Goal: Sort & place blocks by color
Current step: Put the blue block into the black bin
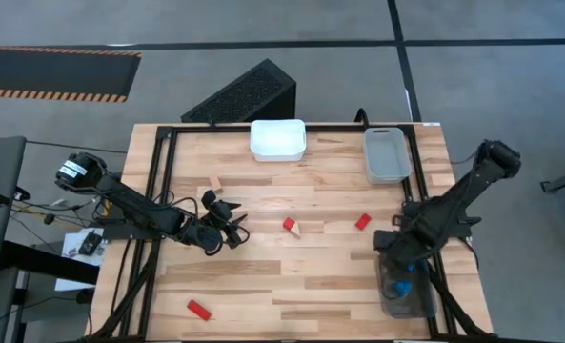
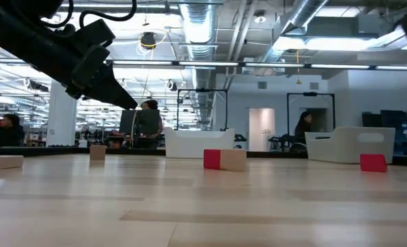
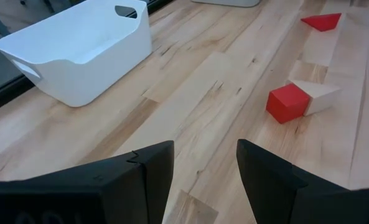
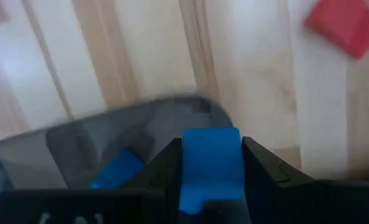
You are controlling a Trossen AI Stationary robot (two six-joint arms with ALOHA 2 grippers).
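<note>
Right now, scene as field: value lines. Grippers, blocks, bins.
left gripper: open, empty, above the table left of centre
right gripper: shut on blue block, over the clear bin
clear bin contents: another blue block
centre table: red block touching wood wedge
other red blocks: one right of centre, one at the front left
white bin: looks empty
grey bin: far right
</note>
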